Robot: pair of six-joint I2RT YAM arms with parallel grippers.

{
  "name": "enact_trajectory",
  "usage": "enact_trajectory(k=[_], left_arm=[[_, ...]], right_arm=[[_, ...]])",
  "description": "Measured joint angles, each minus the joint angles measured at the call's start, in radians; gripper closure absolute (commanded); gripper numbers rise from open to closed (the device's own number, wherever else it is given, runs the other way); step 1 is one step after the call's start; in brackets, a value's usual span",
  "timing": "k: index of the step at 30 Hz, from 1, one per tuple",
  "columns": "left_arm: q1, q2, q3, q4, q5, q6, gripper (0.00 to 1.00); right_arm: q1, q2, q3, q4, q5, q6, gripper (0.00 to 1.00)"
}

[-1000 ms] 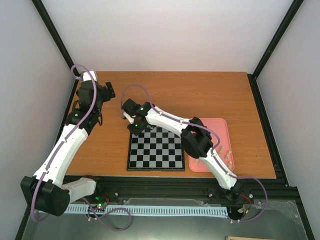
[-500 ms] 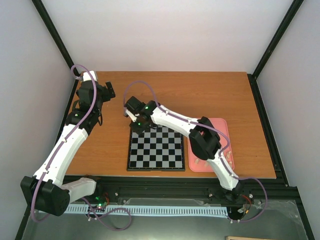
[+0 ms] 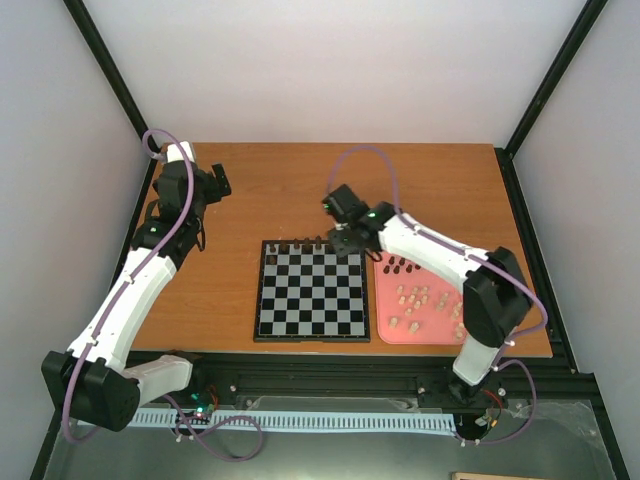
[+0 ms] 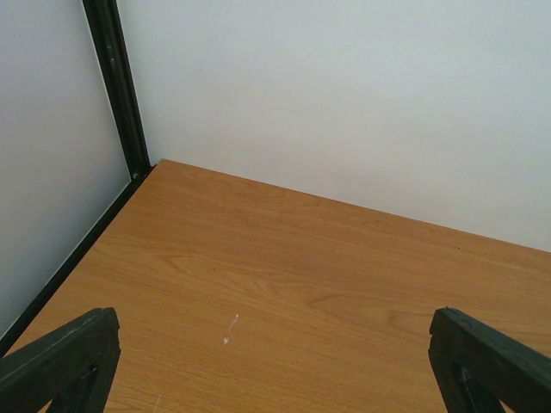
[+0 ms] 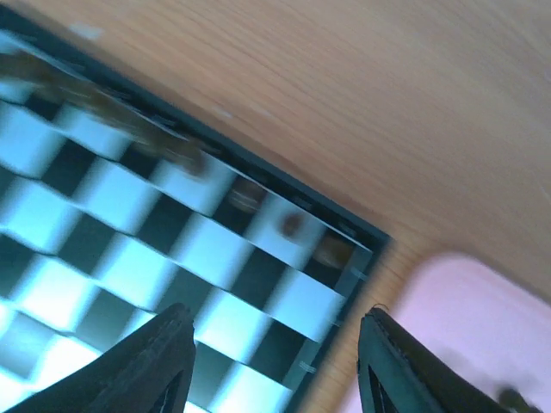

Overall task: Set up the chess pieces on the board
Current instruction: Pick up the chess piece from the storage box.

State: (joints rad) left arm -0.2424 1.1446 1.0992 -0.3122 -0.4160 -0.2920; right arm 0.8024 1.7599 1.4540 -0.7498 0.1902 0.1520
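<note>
Top view: the board (image 3: pixel 311 292) lies centre frame, w/ dark pieces (image 3: pixel 300 243) lined along its top row. Just right of it we see the pink tray (image 3: pixel 435 337), holding pale pieces (image 3: pixel 420 298) scattered mid-tray & a few dark ones nr its top. Right claw (image 3: pixel 343 243) hangs over the board's upper-right corner. Left claw (image 3: pixel 218 183) sits upper left, well apart from the board.

Left wrist view: fingers spread wide, nothing btw them, bare table (image 4: pixel 301 258) below.

Right wrist view: fingers spread, empty. Blurred board corner & tray corner lie beneath.
</note>
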Motion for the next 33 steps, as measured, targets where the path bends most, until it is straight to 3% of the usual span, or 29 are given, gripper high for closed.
enact_trajectory(k=[5, 9, 16, 21, 33], left_arm=[[0.000, 0.005, 0.000, 0.002, 0.005, 0.000, 0.00], [0.000, 0.020, 0.000, 0.002, 0.014, 0.000, 0.00], [0.000, 0.031, 0.000, 0.003, 0.019, 0.000, 0.00], [0.000, 0.035, 0.000, 0.005, 0.019, 0.000, 0.00], [0.000, 0.043, 0.000, 0.005, 0.019, 0.000, 0.00]], right_arm=[[-0.179, -0.100, -0.221, 0.014, 0.055, 0.055, 0.48], [-0.258, -0.121, -0.300, 0.022, 0.070, 0.071, 0.49], [-0.313, -0.094, -0.321, 0.074, 0.050, 0.074, 0.54], [-0.335, -0.042, -0.326, 0.104, 0.019, 0.070, 0.64], [-0.344, -0.013, -0.341, 0.121, -0.027, 0.069, 0.70]])
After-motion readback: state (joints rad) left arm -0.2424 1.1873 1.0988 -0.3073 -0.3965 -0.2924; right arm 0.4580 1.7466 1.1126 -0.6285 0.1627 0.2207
